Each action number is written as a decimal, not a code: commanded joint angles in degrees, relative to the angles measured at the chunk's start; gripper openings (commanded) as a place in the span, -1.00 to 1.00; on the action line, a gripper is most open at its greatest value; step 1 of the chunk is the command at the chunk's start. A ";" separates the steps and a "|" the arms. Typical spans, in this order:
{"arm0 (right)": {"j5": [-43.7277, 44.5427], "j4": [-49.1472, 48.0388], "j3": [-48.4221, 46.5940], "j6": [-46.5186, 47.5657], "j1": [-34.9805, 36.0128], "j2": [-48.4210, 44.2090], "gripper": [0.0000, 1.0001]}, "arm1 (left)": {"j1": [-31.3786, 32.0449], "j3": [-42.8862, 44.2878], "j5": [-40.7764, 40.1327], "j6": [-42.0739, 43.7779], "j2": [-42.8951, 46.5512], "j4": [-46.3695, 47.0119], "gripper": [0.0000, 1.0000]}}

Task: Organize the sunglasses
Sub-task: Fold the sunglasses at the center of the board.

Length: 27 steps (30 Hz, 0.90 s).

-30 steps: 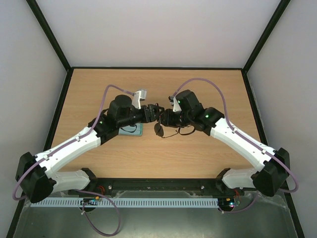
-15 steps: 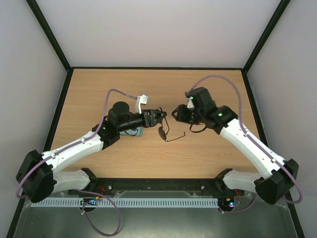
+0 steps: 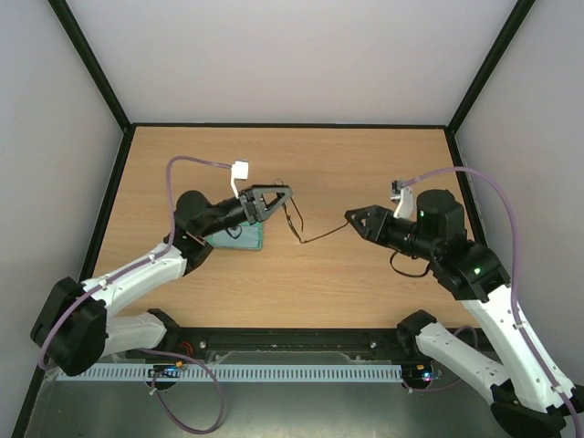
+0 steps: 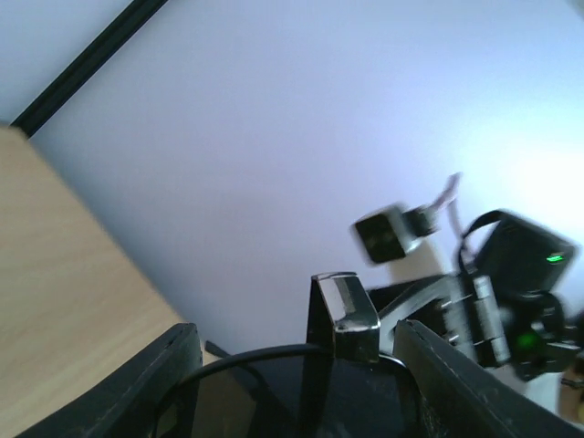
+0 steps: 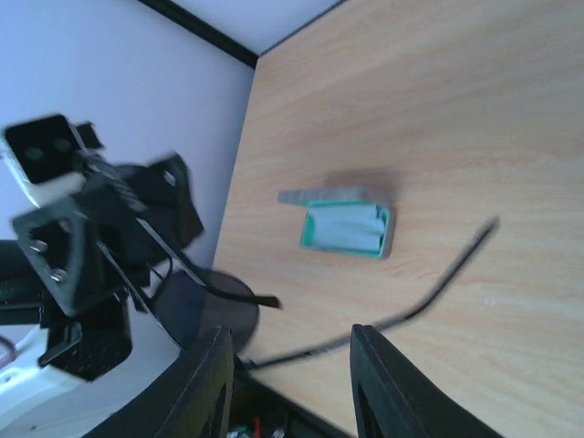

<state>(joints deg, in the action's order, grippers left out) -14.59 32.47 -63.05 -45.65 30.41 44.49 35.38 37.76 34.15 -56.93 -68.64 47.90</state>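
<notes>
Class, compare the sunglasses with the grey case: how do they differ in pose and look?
The sunglasses are held above the table in the left gripper; the case lies on it. The sunglasses have a temple arm swung out; the case sits open, green lining showing. The sunglasses are thin, dark wire; the case is boxy and grey.

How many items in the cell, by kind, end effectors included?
sunglasses: 1
case, open: 1
pale cloth inside it: 1
end effectors: 2, the left end effector and the right end effector
Total: 5
</notes>
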 commanded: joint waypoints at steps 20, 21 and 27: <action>1.54 10.10 -8.47 2.22 1.22 10.59 -0.50 | -4.20 -2.16 9.77 -14.54 -5.05 37.20 0.05; 1.64 9.84 -10.34 2.42 1.87 12.28 -0.50 | -4.18 -2.49 9.64 -13.96 -4.71 36.35 0.06; 5.00 8.95 -18.79 2.55 10.21 23.08 -0.54 | -3.24 -3.85 8.69 -9.94 -2.29 30.40 0.05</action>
<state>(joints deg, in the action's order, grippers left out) -12.34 40.88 -77.10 -44.21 35.77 62.26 31.62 34.54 42.63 -69.60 -73.71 74.30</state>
